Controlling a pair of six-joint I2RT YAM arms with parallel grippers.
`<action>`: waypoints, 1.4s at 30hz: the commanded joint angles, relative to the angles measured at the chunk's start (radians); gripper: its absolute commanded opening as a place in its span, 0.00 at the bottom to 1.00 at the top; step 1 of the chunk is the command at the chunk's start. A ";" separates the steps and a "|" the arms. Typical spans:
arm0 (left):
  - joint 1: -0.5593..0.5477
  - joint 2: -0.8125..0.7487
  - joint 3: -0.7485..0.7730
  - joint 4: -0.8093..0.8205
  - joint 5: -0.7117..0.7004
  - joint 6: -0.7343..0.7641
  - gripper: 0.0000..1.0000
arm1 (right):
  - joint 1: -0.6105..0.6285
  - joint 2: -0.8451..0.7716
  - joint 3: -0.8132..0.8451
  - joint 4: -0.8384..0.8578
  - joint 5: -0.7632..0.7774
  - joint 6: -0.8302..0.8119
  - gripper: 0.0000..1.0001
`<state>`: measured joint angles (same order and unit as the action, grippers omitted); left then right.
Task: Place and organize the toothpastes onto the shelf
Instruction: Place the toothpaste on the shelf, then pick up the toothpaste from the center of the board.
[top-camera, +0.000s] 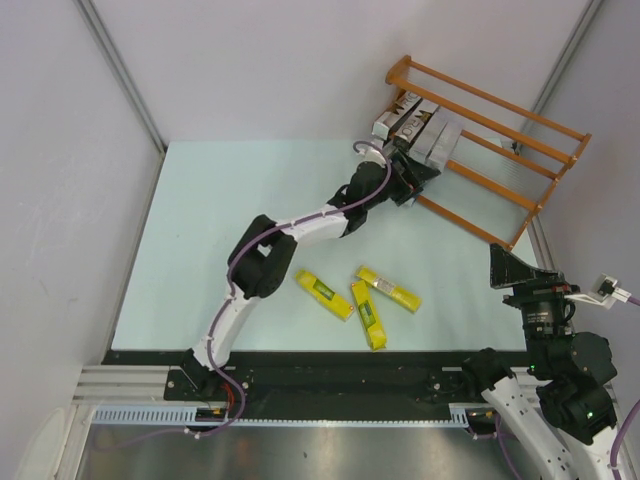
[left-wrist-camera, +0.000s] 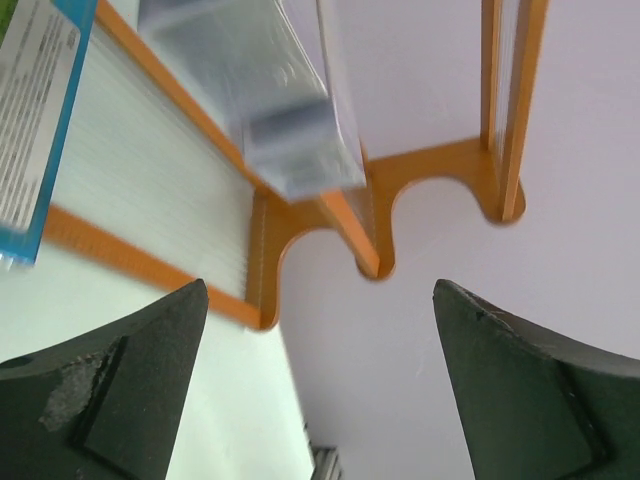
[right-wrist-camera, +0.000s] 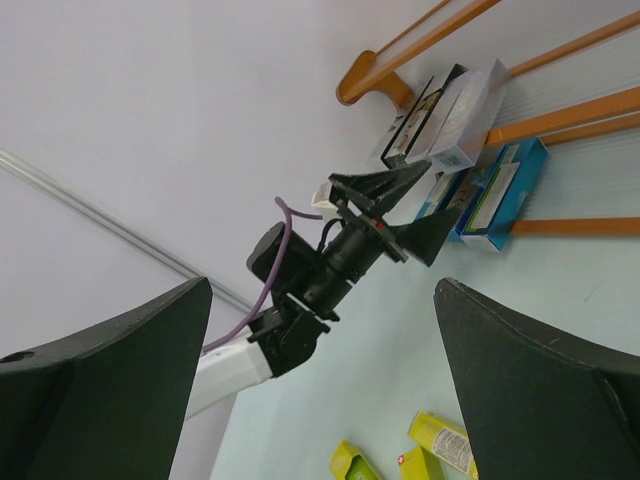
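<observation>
Several silver and blue toothpastes (top-camera: 418, 128) lie side by side at the left end of the orange wooden shelf (top-camera: 520, 135). My left gripper (top-camera: 418, 177) hovers open just in front of them with nothing between its fingers. In the left wrist view a silver carton (left-wrist-camera: 265, 95) and a blue one (left-wrist-camera: 35, 120) rest on the rails (left-wrist-camera: 325, 215) beyond the open gripper (left-wrist-camera: 320, 290). Three yellow toothpastes (top-camera: 368, 314) lie loose on the table. My right gripper (top-camera: 515, 270) stands open and empty near the table's right edge; its wrist view shows the shelved cartons (right-wrist-camera: 465, 115).
The pale green table (top-camera: 200, 250) is walled by white panels on three sides. The left arm (top-camera: 300, 228) stretches diagonally across the middle toward the shelf. The shelf's right part (top-camera: 540, 160) holds no cartons. A black rail (top-camera: 330, 375) runs along the near edge.
</observation>
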<state>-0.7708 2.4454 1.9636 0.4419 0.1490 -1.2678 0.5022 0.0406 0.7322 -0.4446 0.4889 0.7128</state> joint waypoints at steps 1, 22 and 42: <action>-0.022 -0.235 -0.211 0.161 0.034 0.134 1.00 | 0.006 -0.008 0.035 0.007 0.011 -0.016 1.00; -0.058 -1.265 -1.224 -0.406 -0.322 0.668 1.00 | 0.006 0.145 -0.071 0.174 -0.134 0.031 1.00; -0.013 -1.605 -1.514 -0.632 -0.243 0.561 1.00 | 0.119 0.925 -0.064 0.518 -0.509 -0.147 1.00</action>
<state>-0.8078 0.7525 0.3996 -0.1802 -0.1722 -0.7105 0.5961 0.8825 0.5976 0.0288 0.0170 0.6704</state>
